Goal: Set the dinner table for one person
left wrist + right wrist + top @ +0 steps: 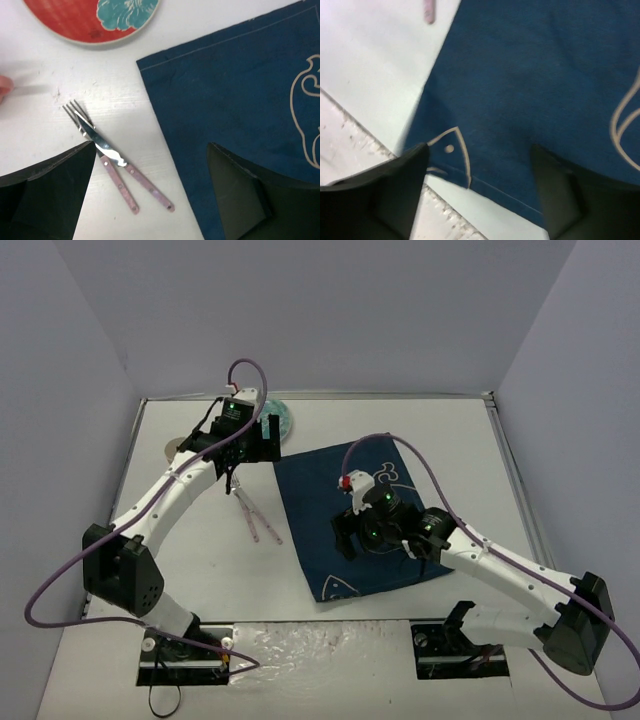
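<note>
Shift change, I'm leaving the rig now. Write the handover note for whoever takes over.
Left gripper: open, empty, above the fork and knife, which lie crossed on the dinner table left of the placemat.
Right gripper: open, empty, over the placemat's near corner.
Plate and cup sit far left, off the placemat.
Done: placemat lies flat. Left: plate onto placemat, cutlery and cup beside it.
</note>
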`<action>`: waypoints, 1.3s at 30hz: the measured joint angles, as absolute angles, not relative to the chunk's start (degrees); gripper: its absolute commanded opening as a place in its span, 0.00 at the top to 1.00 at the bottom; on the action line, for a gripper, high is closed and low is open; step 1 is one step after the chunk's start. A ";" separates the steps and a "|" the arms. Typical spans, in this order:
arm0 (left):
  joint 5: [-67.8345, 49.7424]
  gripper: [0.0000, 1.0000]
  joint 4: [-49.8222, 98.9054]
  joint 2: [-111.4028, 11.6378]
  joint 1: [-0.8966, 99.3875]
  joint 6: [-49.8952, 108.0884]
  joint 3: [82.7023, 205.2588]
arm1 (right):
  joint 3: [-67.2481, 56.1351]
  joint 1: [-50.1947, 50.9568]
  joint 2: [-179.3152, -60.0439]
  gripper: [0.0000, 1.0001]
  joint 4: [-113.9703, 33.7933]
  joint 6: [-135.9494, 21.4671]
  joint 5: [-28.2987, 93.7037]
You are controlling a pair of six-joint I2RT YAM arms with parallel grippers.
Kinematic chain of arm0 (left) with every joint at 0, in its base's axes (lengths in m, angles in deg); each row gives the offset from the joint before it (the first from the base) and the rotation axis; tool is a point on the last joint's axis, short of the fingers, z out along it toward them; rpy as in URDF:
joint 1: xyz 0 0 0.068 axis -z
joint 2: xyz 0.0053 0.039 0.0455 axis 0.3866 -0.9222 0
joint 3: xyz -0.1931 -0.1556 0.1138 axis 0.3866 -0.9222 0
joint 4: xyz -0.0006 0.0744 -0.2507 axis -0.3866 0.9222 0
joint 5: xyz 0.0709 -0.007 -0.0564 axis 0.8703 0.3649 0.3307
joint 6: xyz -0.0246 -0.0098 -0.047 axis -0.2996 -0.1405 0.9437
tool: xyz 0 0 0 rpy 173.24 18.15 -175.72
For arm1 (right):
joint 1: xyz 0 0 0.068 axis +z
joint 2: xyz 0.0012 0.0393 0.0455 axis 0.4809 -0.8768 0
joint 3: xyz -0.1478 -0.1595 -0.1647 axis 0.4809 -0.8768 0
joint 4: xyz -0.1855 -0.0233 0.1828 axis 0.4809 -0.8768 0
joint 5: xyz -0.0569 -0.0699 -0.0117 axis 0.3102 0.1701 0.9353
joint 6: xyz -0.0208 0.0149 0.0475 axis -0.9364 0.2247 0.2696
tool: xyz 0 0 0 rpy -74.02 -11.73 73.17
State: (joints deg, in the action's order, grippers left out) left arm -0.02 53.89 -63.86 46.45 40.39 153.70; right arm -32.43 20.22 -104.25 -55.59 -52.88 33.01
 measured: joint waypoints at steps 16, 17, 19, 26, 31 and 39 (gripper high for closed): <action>2.74 0.08 57.93 -45.94 46.45 33.75 143.45 | -33.81 -3.73 -117.01 0.11 -54.69 -33.56 50.48; 2.90 0.08 57.92 -45.94 46.45 33.50 142.55 | -34.23 -3.98 -118.25 0.12 -54.39 -32.35 50.84; 3.15 0.08 58.02 -46.02 46.45 32.99 140.99 | -34.98 -4.38 -120.67 0.13 -53.69 -30.03 51.45; 3.09 0.08 58.56 -46.57 46.22 31.22 140.26 | -35.08 -7.09 -129.69 0.14 -45.80 -25.66 51.49; 2.64 0.08 58.57 -46.59 45.11 30.80 140.26 | -28.15 -13.26 -137.14 0.11 -41.36 -26.51 52.69; 2.36 0.08 58.33 -46.58 42.12 30.57 139.77 | -10.61 -20.17 -151.29 0.05 -40.42 -33.31 53.02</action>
State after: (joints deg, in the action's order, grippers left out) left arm 2.36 58.33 -46.58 42.12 30.57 139.77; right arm -10.61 -20.17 -151.29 -40.42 -33.31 53.02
